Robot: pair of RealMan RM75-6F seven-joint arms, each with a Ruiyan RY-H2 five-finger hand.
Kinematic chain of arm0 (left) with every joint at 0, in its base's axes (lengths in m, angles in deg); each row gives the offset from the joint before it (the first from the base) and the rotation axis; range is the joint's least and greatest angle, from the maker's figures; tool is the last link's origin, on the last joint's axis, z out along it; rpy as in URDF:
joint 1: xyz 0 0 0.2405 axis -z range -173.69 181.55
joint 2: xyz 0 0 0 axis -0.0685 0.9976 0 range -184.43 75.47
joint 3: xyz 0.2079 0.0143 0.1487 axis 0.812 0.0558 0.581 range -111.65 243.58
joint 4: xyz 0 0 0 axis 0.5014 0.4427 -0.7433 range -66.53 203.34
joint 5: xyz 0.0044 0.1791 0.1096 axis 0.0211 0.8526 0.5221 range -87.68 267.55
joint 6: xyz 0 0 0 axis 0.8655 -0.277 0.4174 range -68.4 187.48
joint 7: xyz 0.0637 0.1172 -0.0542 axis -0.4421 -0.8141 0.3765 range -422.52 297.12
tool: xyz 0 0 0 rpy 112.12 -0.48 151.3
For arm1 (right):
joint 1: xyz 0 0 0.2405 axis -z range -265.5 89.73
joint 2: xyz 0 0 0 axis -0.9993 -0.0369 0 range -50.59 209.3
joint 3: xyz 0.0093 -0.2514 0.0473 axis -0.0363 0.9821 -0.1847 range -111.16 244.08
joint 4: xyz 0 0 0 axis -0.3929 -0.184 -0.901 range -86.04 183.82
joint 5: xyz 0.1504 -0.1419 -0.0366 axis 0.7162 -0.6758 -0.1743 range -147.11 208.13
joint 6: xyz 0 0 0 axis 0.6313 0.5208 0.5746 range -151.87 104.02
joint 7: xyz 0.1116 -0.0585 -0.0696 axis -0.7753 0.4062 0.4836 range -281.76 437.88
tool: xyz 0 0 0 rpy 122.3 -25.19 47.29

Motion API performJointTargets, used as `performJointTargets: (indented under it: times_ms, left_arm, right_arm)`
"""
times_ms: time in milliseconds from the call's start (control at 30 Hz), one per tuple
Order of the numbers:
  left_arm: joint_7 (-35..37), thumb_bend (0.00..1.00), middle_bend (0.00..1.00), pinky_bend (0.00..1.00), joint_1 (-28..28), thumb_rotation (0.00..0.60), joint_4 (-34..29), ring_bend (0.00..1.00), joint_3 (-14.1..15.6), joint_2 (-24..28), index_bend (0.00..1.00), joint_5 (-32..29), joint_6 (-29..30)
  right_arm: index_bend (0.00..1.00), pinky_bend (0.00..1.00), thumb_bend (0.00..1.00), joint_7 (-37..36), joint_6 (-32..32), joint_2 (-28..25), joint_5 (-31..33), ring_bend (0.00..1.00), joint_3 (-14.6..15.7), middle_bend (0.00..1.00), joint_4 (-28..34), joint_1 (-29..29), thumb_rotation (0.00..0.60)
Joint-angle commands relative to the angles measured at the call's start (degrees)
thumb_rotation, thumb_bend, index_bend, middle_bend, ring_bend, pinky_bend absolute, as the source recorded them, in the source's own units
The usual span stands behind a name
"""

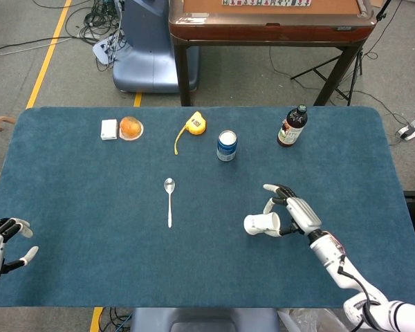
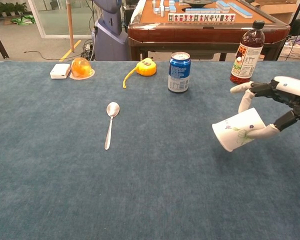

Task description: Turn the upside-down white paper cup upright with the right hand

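My right hand [image 1: 295, 212] [image 2: 280, 102] holds the white paper cup [image 1: 261, 223] [image 2: 238, 129] above the blue table, right of centre. The cup lies nearly on its side, its open mouth pointing left and slightly down; a small printed pattern shows on its wall. The thumb and fingers wrap the cup's base end. My left hand [image 1: 0, 242] hovers at the table's near left corner, fingers apart, holding nothing; it does not show in the chest view.
A spoon [image 1: 169, 199] [image 2: 110, 122] lies left of centre. Along the far side stand a blue can [image 1: 226, 146] [image 2: 179, 72], a dark bottle [image 1: 291, 126] [image 2: 247, 51], a yellow tape measure [image 1: 194, 124], an orange jelly cup [image 1: 131, 128] and a small white box [image 1: 108, 129].
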Motion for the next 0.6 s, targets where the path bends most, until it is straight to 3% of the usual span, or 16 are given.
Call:
performJointTargets:
  times_ms: [33,400,600]
  left_arm:
    - [-0.02,0.17,0.41,0.6,0.01,0.6,0.03,0.3,-0.01,0.0,0.54,-0.02,-0.03]
    - [-0.05,0.17,0.41,0.6,0.03,0.6,-0.03,0.3,0.06,-0.03,0.54,0.11,-0.02]
    - [-0.03,0.17,0.41,0.6,0.06,0.6,-0.01,0.3,0.05,-0.03,0.54,0.07,-0.09]
  right_arm:
    - [0.56,0.02,0.02,-1.41,-0.2,0.86,-1.1,0.0,0.46,0.12,-1.56,-0.2,0.6]
    - [0.23,0.0,0.0,0.59,0.65,-0.68,-2.5,0.0,1.26,0.06,-0.3,-0.16,0.6]
    - [0.18,0.0,0.0,2.54,1.52,-2.42,-2.89,0.0,1.53,0.05,1.66,0.21,0.6]
